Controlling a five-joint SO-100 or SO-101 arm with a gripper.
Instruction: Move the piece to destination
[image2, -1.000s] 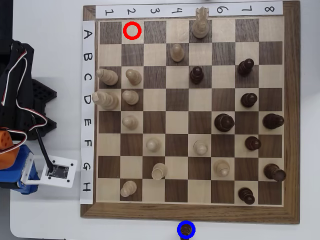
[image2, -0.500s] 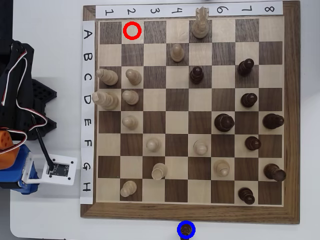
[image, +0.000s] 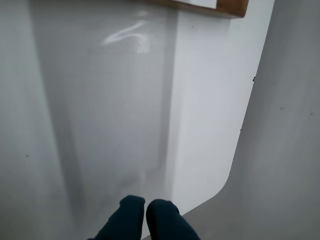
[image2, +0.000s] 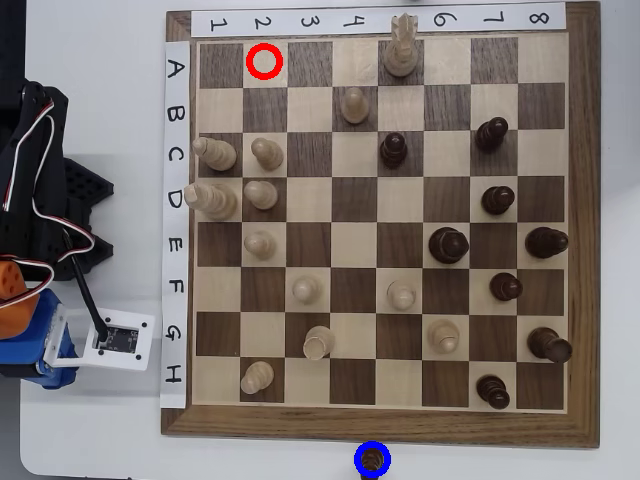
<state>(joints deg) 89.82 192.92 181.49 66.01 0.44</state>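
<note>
At the bottom edge of the overhead view, just below the chessboard's wooden frame and a little right of centre, the piece sits inside the blue ring that marks the destination. Only its dark rounded top shows, since the frame cuts it off low down, so I cannot tell whether it stands upright or how squarely it rests on the worktop. The red ring in the upper left of the board encloses an empty square.

The arm is folded at the left edge of the overhead view, well apart from the piece. In the wrist view the claw pokes in from the bottom centre, its two dark fingertips pressed together with nothing between them, hanging over bare white worktop with a corner of the board at the upper right.

Judged from this, the move looks finished, and the remaining risks are small. The piece stands off the board and close to the picture's lower limit, possibly near the worktop's edge; a knock to the worktop could tip or roll it out of the ring. Any fresh reach towards the board would sweep over the cream pieces crowded in the left columns, and a low, clenched claw could topple one.
</note>
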